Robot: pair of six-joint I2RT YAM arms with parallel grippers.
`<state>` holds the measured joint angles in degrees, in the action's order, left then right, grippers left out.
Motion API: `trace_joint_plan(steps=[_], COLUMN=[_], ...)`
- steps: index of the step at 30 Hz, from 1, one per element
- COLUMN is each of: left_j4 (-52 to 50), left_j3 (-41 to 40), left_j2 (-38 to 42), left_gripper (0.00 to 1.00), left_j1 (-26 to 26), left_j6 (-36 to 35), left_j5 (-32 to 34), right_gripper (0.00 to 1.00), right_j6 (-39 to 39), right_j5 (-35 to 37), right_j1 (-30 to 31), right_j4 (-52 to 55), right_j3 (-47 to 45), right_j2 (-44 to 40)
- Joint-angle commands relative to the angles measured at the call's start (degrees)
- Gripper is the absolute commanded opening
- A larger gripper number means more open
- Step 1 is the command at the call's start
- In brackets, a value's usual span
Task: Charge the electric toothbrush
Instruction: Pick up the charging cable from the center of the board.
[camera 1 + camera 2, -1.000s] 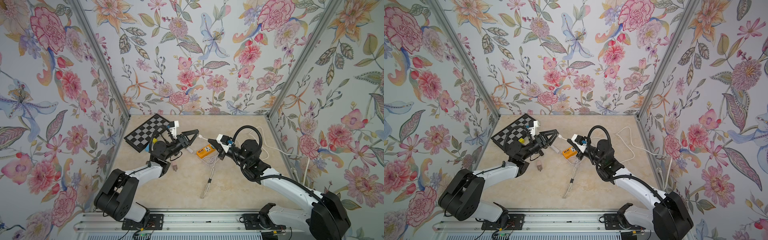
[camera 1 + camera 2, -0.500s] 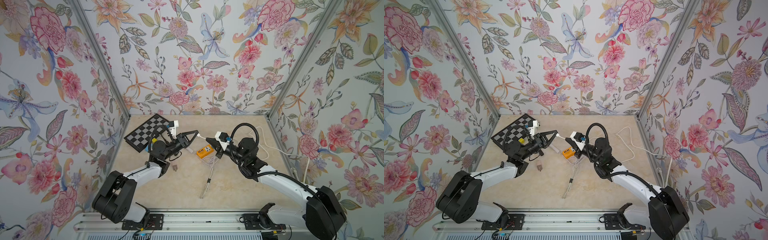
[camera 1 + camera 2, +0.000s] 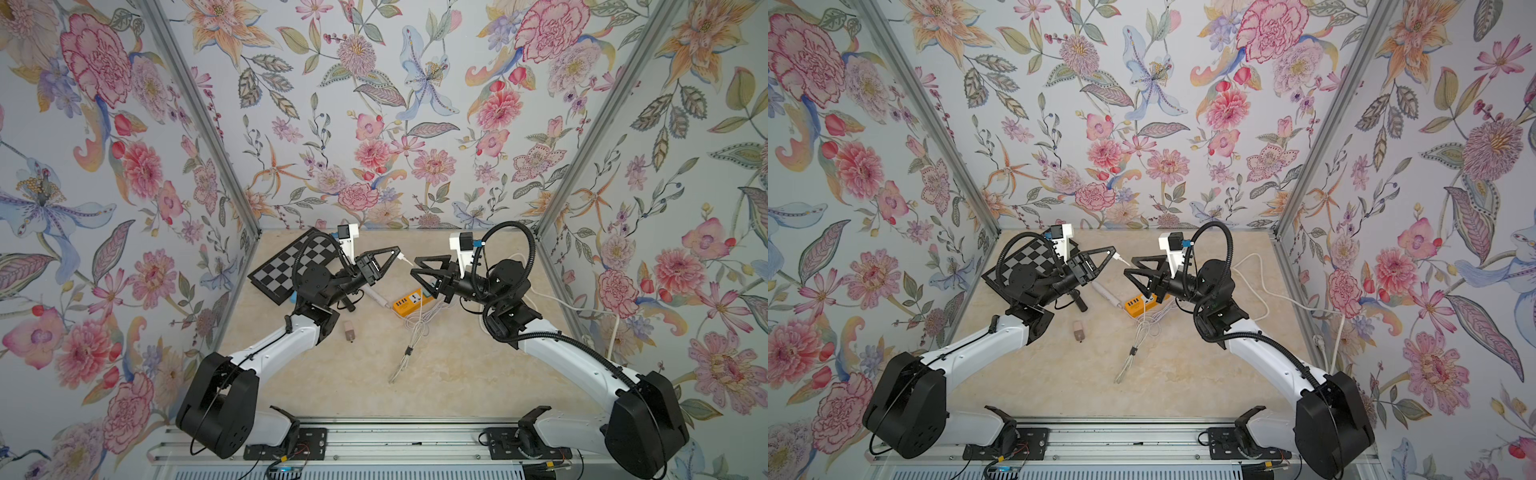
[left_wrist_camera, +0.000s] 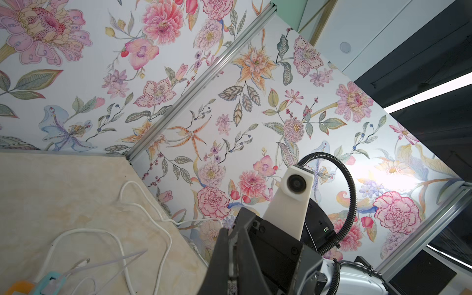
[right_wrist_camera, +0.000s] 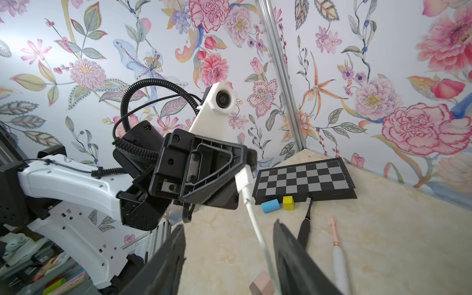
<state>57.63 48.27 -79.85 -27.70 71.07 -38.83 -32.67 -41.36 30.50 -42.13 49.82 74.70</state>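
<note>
Left claw (image 3: pixel 395 252) pinches the white cable plug (image 5: pixel 244 178) aloft; right claw (image 3: pixel 414 266) spread, gripping nothing. Black toothbrush (image 5: pixel 305 227) and white toothbrush (image 5: pixel 339 263) lie on the tabletop (image 5: pixel 396 229) — neither connected. Plugging-in not yet done.

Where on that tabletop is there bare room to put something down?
Bare: the front strip of the table between the two arm bases, nearer than the loose cable bundle; also the back strip along the wall, past the checkerboard. Crowded: the middle, around the orange power strip, white toothbrush and pink block.
</note>
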Motion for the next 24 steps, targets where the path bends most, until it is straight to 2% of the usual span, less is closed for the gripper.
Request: trace_joint_plan(steps=[1,7,11,16,24], left_j4=[0.91,2.67,2.97,5.14,4.60], left_j3=[1.83,1.17,0.95,1.04,0.95], left_j2=[0.08,0.40,0.25,-0.51,-0.64], left_gripper=[0.00,0.00,0.00,0.00,0.00], left_j1=[-0.03,-0.33,-0.33,-0.42,-0.93], left_j6=[-1.28,0.46,0.78,2.21,1.10], left_j5=[-1.07,-1.01,-0.89,-1.02,-0.91], right_gripper=[0.49,0.48,0.33,0.23,0.21], right_j6=[-18.95,-21.90,-23.91,-26.44,-26.64], right_j5=[-5.76,-5.93,-4.92,-3.53,-2.96], right_j1=[-0.40,0.57,1.11,1.41,1.50], right_j4=[-13.88,-20.47,-24.20,-28.90,-28.91], right_j3=[1.04,2.42,2.97,3.18,4.59], right_j2=[4.73,9.12,10.58,12.60,13.72])
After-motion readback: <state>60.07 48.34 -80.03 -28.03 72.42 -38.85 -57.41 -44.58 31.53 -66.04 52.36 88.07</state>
